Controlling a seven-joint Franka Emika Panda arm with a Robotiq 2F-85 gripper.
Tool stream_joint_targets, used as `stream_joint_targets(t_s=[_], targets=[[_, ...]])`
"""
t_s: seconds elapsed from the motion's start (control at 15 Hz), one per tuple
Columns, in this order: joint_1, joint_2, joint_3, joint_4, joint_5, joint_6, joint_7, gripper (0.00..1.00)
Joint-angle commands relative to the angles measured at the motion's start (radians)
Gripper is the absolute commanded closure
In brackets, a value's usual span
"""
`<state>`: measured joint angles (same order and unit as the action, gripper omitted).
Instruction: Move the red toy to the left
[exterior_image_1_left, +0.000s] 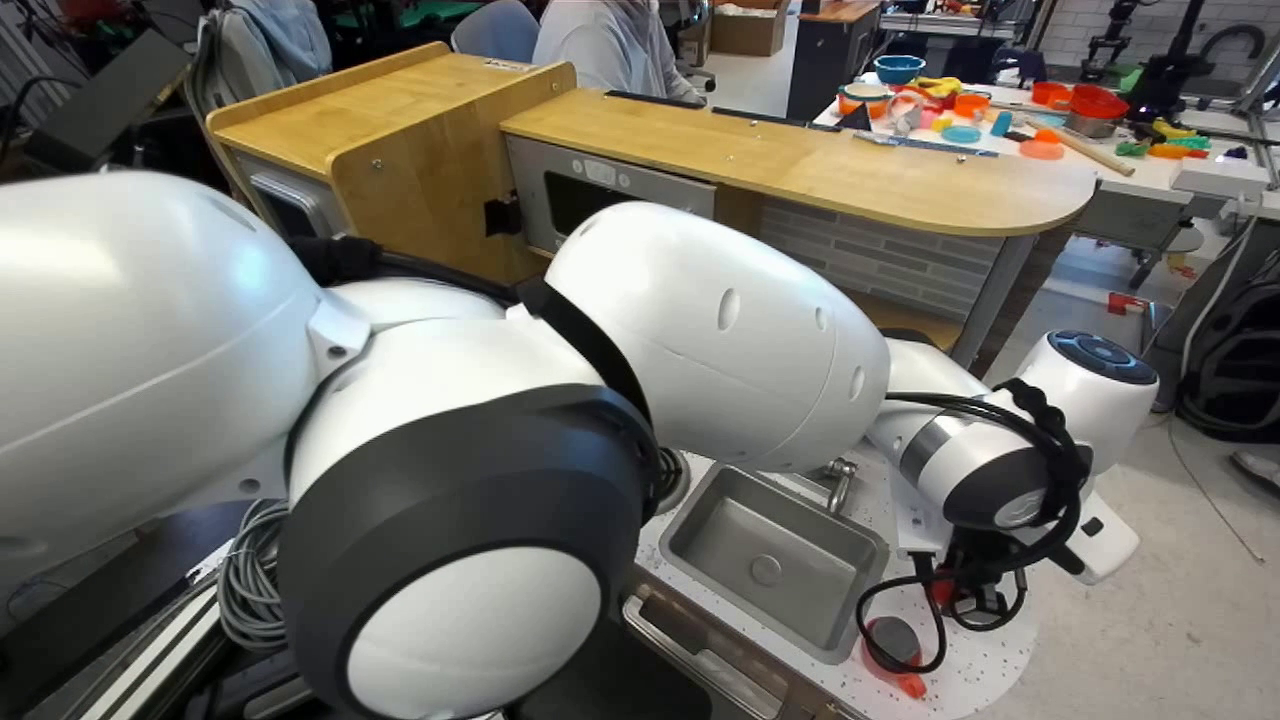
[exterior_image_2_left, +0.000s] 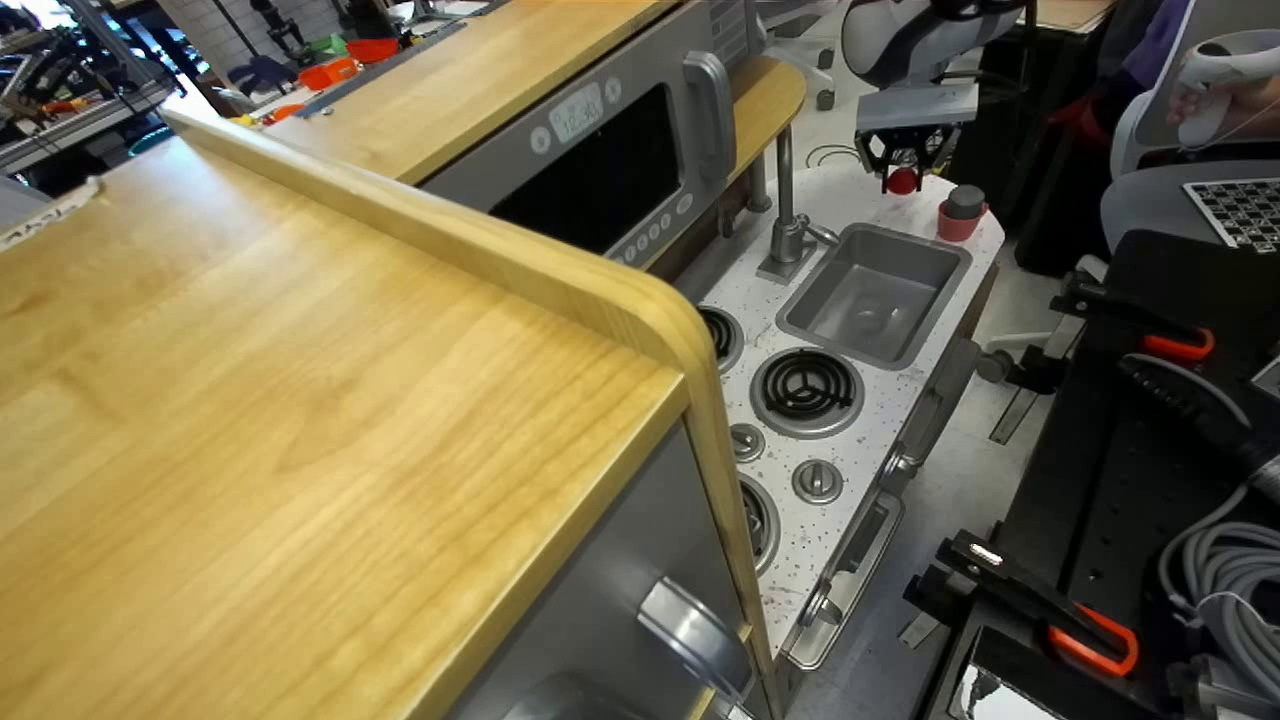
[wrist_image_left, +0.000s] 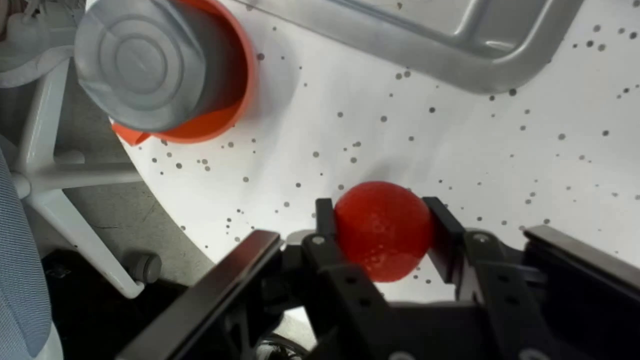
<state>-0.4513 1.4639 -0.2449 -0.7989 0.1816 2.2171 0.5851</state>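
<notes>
The red toy is a round, shiny ball shape between the fingers of my gripper in the wrist view. Both finger pads touch its sides, so the gripper is shut on it. In an exterior view the red toy shows between the fingertips, over the far end of the white speckled counter. I cannot tell how large any gap below it is. In an exterior view the red toy is mostly hidden by the gripper and cables.
A red cup with a grey cup in it stands by the counter's rounded edge, near the sink. A faucet stands behind the sink. Stove burners lie beside the sink. A microwave front rises along the back.
</notes>
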Motion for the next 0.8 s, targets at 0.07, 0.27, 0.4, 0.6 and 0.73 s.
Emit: stream_joint_targets(t_s=[0.07, 0.27, 0.4, 0.6, 0.73], targets=[[0.008, 0.0, 0.013, -0.008, -0.025, -0.012, 0.008, 0.79], [0.015, 0.0, 0.009, -0.017, -0.026, -0.017, 0.012, 0.79], [0.016, 0.0, 0.006, -0.024, -0.028, -0.017, 0.008, 0.79], [0.015, 0.0, 0.004, -0.031, -0.032, -0.018, 0.001, 0.79], [0.014, 0.0, 0.005, -0.032, -0.035, -0.027, -0.006, 0.69]])
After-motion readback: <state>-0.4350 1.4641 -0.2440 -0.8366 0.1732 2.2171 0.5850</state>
